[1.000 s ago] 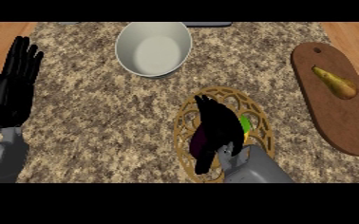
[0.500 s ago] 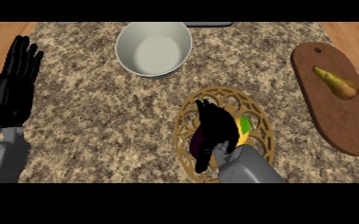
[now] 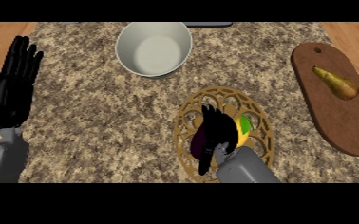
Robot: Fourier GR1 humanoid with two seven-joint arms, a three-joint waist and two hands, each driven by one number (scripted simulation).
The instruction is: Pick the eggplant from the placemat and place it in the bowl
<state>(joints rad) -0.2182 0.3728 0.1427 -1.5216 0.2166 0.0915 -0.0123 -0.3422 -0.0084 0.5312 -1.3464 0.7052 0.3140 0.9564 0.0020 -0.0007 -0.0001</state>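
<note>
Nearest the lower edge of the head view, the right forearm enters at centre-right. The right hand [image 3: 219,132] lies over the round wicker placemat [image 3: 188,118], fingers extended forward and downward, close together, laid on top of the eggplant [image 3: 198,144]. Whether the fingers or thumb curl round the eggplant cannot be told.

The eggplant is dark purple and elongated. It rests on the placemat, mostly hidden under the hand; its body shows at the hand's left side. A green and yellow patch [image 3: 244,127] shows just beside the hand on its right; what it belongs to cannot be told.

At the left edge, the left hand [image 3: 18,86] rests open, fingers straight, pointing away from the robot and slightly spread. It touches nothing visible.

At the right edge, a brown wooden cutting board [image 3: 324,118] lies on the speckled stone counter [image 3: 98,118]. A pear [image 3: 335,82] lies on the board's far half.

Farthest, near the counter's back edge, a white bowl [image 3: 154,48] stands upright, well apart from the placemat.
</note>
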